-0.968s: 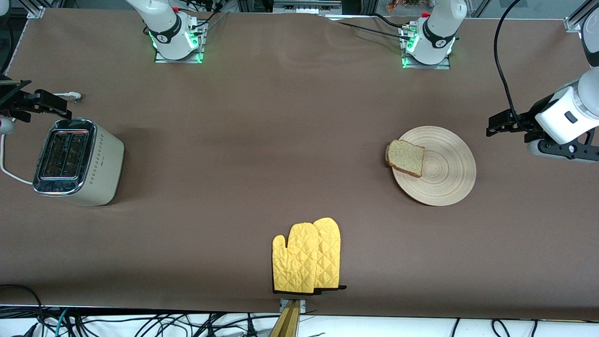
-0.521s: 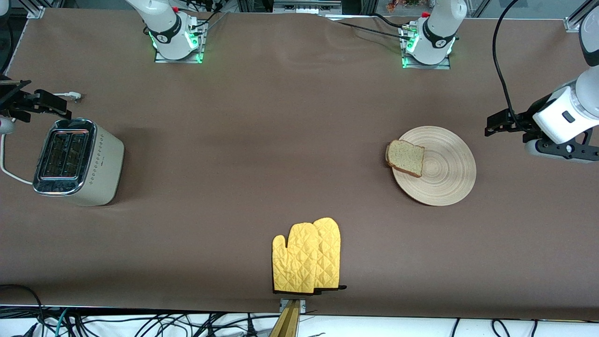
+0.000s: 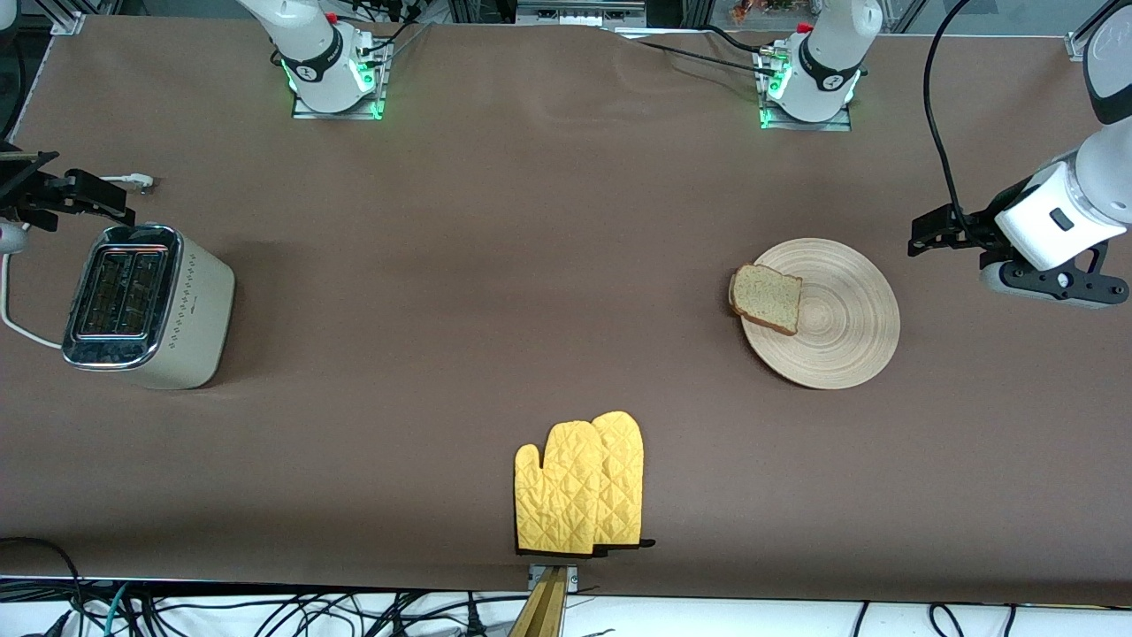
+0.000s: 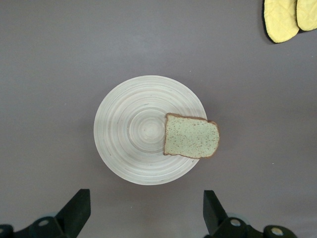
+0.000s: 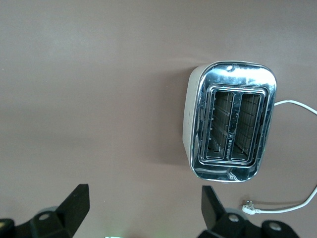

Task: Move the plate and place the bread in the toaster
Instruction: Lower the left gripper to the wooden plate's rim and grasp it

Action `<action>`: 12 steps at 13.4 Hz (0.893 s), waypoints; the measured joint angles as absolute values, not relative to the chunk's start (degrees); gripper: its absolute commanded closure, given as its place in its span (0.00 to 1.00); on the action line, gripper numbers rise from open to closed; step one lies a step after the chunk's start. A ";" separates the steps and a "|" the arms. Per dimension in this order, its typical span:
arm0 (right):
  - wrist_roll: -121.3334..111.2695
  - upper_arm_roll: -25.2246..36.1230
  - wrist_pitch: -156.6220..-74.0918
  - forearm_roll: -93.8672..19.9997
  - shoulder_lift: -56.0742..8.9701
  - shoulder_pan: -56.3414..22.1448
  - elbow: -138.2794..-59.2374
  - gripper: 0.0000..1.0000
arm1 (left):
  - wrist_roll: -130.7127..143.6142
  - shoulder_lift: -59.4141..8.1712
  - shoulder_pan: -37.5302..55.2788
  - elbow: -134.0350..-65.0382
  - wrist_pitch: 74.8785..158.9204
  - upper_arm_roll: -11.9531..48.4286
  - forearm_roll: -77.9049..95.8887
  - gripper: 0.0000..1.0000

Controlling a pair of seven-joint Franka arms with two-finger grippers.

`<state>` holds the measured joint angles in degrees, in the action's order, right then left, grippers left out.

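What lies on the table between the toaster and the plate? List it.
Nothing: the front view shows only bare brown table between the toaster and the plate. The yellow oven mitts lie nearer the camera, off that stretch.

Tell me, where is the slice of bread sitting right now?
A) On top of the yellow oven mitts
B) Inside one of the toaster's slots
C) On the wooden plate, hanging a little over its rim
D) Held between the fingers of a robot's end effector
C: the bread lies on the plate with one corner past the rim, and the toaster slots look empty.
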<state>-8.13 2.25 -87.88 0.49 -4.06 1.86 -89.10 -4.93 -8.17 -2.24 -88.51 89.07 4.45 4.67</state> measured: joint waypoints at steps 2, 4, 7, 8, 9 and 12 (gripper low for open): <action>-8.13 2.25 -87.88 0.49 -4.07 1.88 -89.10 0.00 | -5.52 -9.44 -4.40 -88.54 89.06 4.15 8.16 0.00; -8.13 2.25 -87.88 0.49 -4.07 1.88 -89.10 0.00 | -8.09 -12.09 -7.74 -88.64 89.04 3.90 10.93 0.00; -8.13 2.25 -87.88 0.49 -4.07 1.90 -89.10 0.00 | -15.91 -18.10 -13.06 -88.71 89.09 3.74 14.81 0.00; -8.13 2.25 -87.87 0.49 -4.07 1.90 -89.10 0.00 | -18.97 -20.08 -14.89 -88.69 89.13 3.71 15.50 0.00; -8.13 2.25 -87.88 0.49 -4.07 1.90 -89.10 0.00 | -22.09 -21.87 -16.68 -88.69 89.14 3.69 16.92 0.00; -8.13 2.25 -87.88 0.49 -4.08 1.94 -89.10 0.00 | -32.24 -27.15 -21.94 -88.73 89.14 3.66 23.12 0.00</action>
<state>-8.13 2.25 -87.88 0.49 -4.08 1.94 -89.10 -32.24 -27.15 -21.94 -88.73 89.14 3.66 23.12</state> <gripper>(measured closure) 0.000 0.000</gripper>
